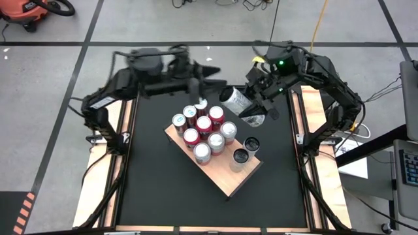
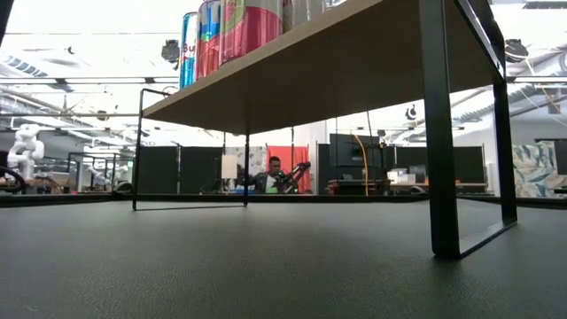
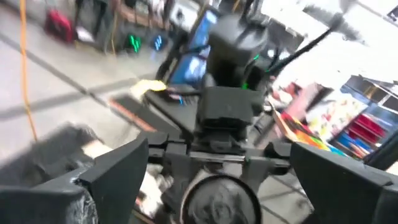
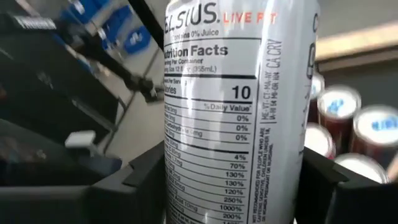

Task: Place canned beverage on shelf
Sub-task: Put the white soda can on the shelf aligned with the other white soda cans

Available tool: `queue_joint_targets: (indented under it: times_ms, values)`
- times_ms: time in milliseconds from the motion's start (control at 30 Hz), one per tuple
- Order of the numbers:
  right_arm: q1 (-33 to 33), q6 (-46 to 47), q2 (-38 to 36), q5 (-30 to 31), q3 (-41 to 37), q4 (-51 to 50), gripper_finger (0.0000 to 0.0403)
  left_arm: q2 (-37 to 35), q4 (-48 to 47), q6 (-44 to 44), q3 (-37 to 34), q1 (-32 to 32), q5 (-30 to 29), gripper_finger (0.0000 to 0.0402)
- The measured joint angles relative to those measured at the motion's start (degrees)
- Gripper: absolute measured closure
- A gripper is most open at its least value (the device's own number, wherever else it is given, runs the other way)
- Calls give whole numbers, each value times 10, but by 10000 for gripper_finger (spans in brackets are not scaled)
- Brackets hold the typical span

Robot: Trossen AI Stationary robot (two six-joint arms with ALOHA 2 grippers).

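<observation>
The white-and-silver Celsius beverage can point(image 4: 239, 112), its nutrition-facts panel facing the right wrist camera, is clamped between the two dark fingers of the right tool point(image 1: 251, 104). In the high view this can point(image 1: 240, 104) hangs tilted in the air just beyond the far end of the shelf point(image 1: 225, 179), a thick slab of pale natural wood that stands at an angle on the black tabletop point(image 1: 157, 189).

On the shelf's far half stand a cluster of upright cans: red ones with silver tops point(image 1: 204, 124) and silver ones point(image 1: 228, 132), packed close together. Two dark-topped cans point(image 1: 246, 149) stand nearer the right edge. The near end of the slab is bare wood.

The left tool point(image 1: 219, 74) is raised beyond the shelf's far end, near the held can, with its fingers spread wide and nothing between them. The left wrist view looks past those parted fingers point(image 3: 118, 165) at the right arm and the round end of the held can point(image 3: 217, 200).

The low view alone shows the shelf from beneath point(image 2: 354, 62), raised on thin black metal legs point(image 2: 440, 133), with red and blue cans point(image 2: 221, 35) above its edge. A seated person point(image 2: 273, 173) shows far behind in the room.
</observation>
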Motion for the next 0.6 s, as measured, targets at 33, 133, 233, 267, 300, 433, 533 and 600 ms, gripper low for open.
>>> queue_joint_targets:
  times_ms: [33,133,233,267,300,433,533,600]
  values:
    - [0,11,-3,0,0,16,172,-8,4,14,0,-9,-19,8]
    - [0,53,-5,-3,0,69,171,-28,9,56,1,-40,-82,8]
    - [8,90,-5,-26,0,135,171,-38,7,85,1,-70,-140,8]
    - [10,98,-5,-36,0,156,171,-38,4,92,1,-81,-156,8]
    - [13,106,-5,-43,0,179,171,-38,5,95,1,-91,-165,8]
    - [18,133,-5,-47,0,270,171,-37,3,99,0,-136,-220,8]
    - [22,155,-5,-44,0,336,170,-37,3,97,0,-166,-267,8]
    - [25,169,-5,-41,0,372,170,-35,6,93,0,-180,-283,8]
